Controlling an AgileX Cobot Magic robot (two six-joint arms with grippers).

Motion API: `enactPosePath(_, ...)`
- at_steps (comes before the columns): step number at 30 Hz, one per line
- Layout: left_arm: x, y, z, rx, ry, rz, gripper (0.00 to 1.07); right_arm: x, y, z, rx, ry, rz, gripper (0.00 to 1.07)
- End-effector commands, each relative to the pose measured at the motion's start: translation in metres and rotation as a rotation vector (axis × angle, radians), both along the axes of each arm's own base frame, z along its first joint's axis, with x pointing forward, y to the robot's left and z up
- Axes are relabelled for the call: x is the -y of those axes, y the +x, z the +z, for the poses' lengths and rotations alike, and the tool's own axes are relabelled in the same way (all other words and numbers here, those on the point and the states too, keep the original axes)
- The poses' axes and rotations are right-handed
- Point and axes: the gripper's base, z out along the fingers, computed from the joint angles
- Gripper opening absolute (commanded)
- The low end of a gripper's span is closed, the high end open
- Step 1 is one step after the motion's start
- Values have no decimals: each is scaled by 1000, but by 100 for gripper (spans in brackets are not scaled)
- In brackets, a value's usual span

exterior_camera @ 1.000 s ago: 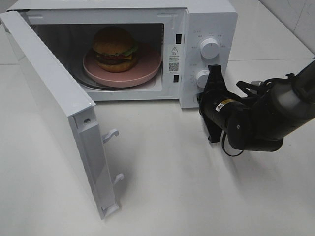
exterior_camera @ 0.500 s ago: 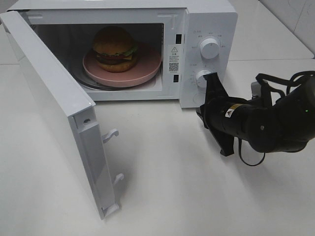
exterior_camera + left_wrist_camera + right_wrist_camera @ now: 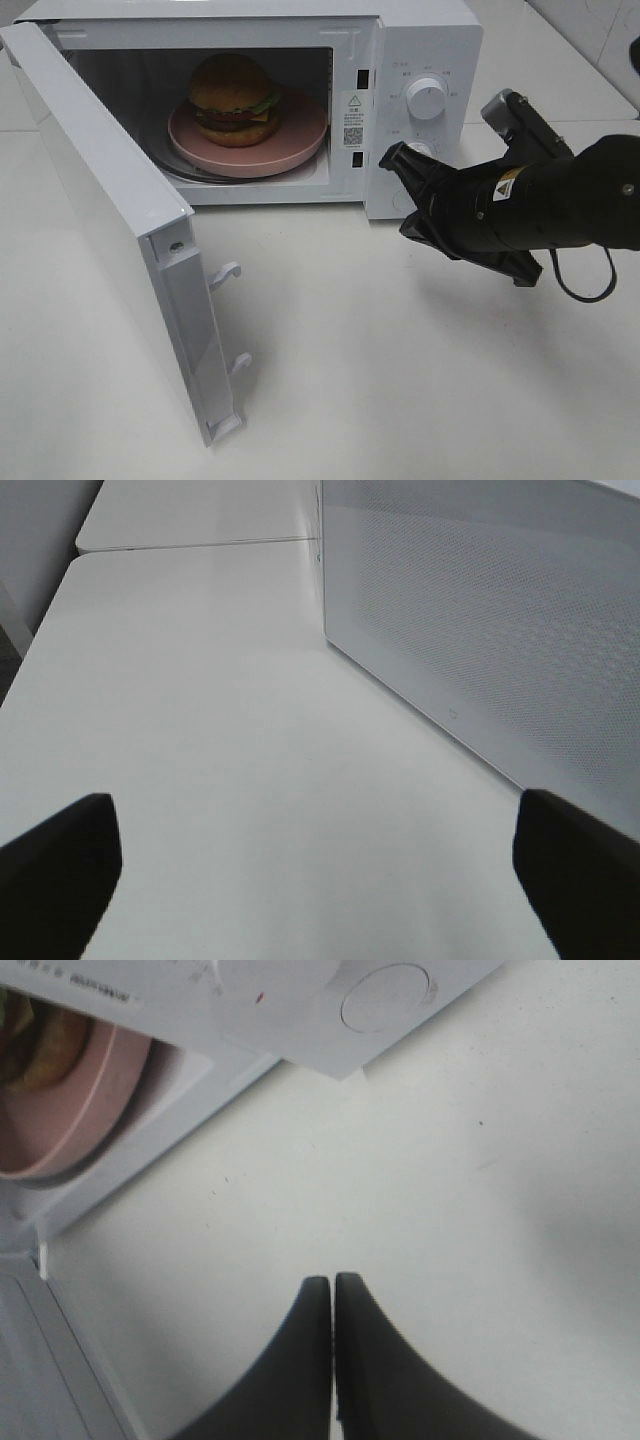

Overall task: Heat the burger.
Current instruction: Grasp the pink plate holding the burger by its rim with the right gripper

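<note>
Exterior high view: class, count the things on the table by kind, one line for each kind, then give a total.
Microwave: 1
Dials on its panel: 2
Burger: 1
Pink plate: 1
Door latch hooks: 2
Robot hand: 1
Total: 8

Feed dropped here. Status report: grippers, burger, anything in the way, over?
Left gripper open, empty. Right gripper shut, empty, by the white microwave's control panel. Golden-bun burger on pink round plate inside. Door wide open.
</note>
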Motion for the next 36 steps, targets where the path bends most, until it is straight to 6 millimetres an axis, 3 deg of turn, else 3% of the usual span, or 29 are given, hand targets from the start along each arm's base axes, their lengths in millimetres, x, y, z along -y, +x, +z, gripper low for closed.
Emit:
enactPosePath(1,0,-2,0,24,-3,6,100,2,-4,10,-4,-95,92,0)
enactPosePath(11,0,-2,0,24,-3,6,100,-3,-7,47,-48,-367,427,2)
enactPosePath(23,0,-2,0,24,-3,6,100,-3,-7,71,-11,-697,868,5)
enactPosePath(36,0,-2,0,24,-3,6,100,2,-1,79,307,-1210,1516,11)
